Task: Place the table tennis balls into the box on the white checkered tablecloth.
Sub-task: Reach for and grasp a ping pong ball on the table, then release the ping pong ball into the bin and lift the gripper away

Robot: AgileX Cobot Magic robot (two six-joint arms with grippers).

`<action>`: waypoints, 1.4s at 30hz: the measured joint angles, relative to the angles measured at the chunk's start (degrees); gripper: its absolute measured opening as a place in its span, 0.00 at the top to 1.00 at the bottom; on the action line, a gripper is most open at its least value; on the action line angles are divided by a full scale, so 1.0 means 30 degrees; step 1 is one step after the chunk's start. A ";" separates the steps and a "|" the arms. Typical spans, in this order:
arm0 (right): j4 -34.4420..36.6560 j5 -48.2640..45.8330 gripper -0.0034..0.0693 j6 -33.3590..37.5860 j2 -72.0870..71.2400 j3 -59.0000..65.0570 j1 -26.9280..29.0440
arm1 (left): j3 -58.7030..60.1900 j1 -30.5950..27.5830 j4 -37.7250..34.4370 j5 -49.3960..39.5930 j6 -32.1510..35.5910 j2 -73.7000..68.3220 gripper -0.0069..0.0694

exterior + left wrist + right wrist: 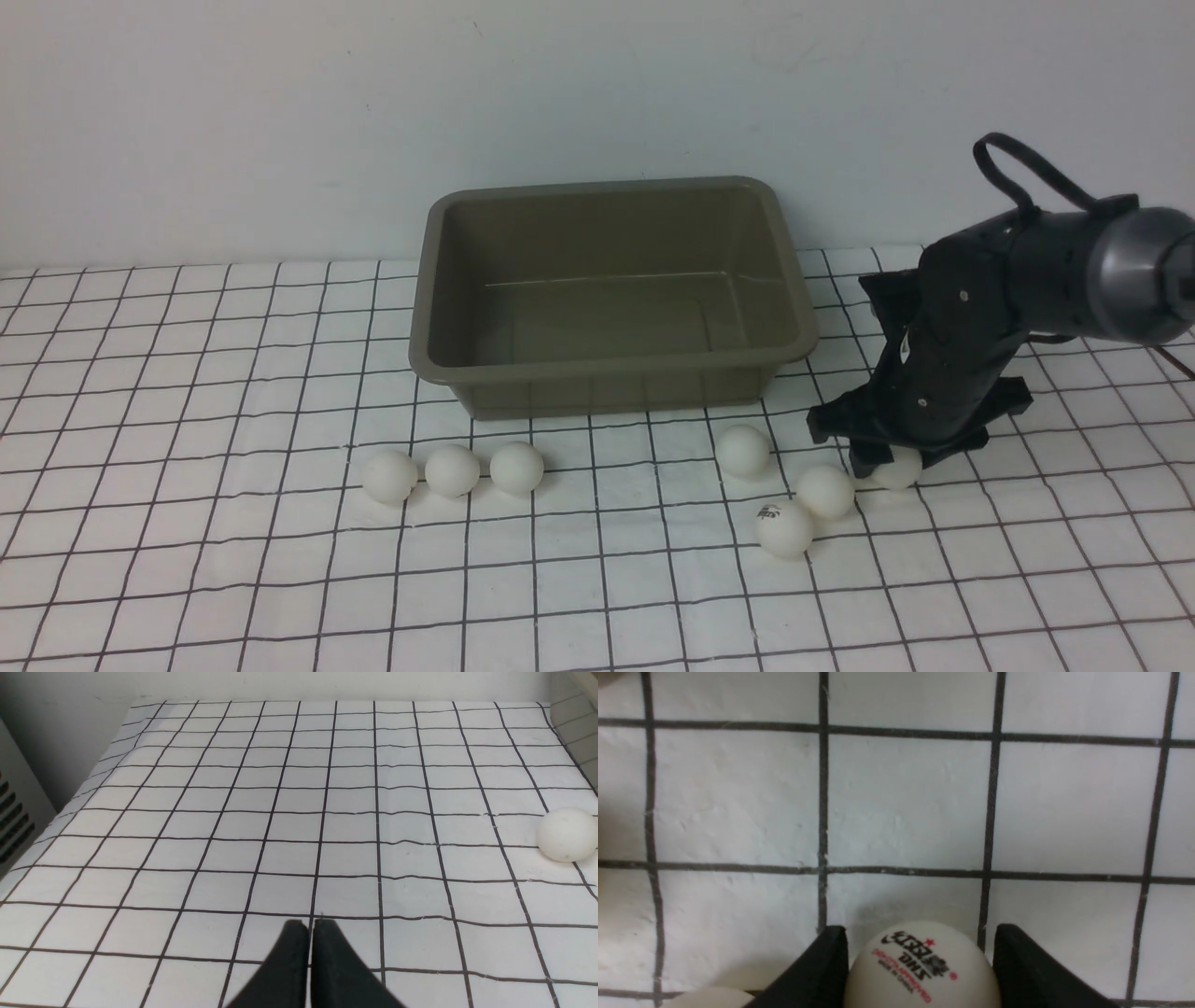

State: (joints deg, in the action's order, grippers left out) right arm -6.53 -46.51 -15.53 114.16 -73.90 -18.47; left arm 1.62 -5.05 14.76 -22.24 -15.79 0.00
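At the right of the front view, the right arm [943, 373] is a blocky black housing dotted with small silver screws [963, 295], with a small white label [904, 348]. A smooth grey cylinder [1134, 275] sits at the frame edge, under a looping black cable [1013, 168]. The left gripper [311, 926] and right gripper [920, 928] have matte black, tapered fingers.

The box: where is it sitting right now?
Front view: the box sits centre-back on the white checkered tablecloth, with three table tennis balls in a row before its left front corner.
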 joint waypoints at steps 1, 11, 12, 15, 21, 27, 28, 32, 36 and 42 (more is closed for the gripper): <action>-0.0206 -0.0403 0.45 0.0116 0.0000 -0.0263 0.0000 | 0.0000 0.0000 0.0000 0.0000 0.0000 0.0000 0.92; -0.0526 -0.4753 0.45 0.1471 -0.0018 -0.5138 0.0000 | 0.0000 0.0000 0.0000 0.0000 0.0000 0.0000 0.92; -0.0508 -0.5319 0.45 0.1563 -0.0018 -0.6211 -0.0016 | 0.0000 0.0000 0.0000 0.0000 0.0000 0.0000 0.92; -0.0077 -0.5947 0.45 0.1850 -0.0018 -0.8222 -0.0016 | 0.0000 0.0000 0.0000 0.0000 0.0000 0.0000 0.92; 0.2922 -0.5320 0.45 0.3609 0.0054 -1.0912 -0.0057 | 0.0000 0.0000 0.0000 0.0000 0.0000 0.0000 0.92; 0.5001 -0.4842 0.45 0.5176 0.1905 -1.2086 -0.0870 | 0.0000 0.0000 0.0000 0.0000 0.0000 0.0000 0.92; 0.5140 -0.4758 0.45 0.5283 0.2321 -1.2107 -0.1021 | 0.0000 0.0000 0.0000 0.0000 0.0000 0.0000 0.92; 0.5765 -0.3980 0.43 0.6203 0.3401 -1.2122 -0.1422 | 0.0000 0.0000 0.0000 0.0000 0.0000 0.0000 0.92; 0.5815 -0.3728 0.34 0.6496 0.3588 -1.2142 -0.1482 | 0.0000 0.0000 0.0000 0.0000 0.0000 0.0000 0.92; 0.5702 -0.5840 0.28 0.6564 0.3522 -1.3574 -0.1482 | 0.0000 0.0000 0.0000 0.0000 0.0000 0.0000 0.92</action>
State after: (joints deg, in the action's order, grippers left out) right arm 10.57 -64.03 4.17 124.72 -114.62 -22.91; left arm 1.62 -5.05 14.76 -22.24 -15.79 0.00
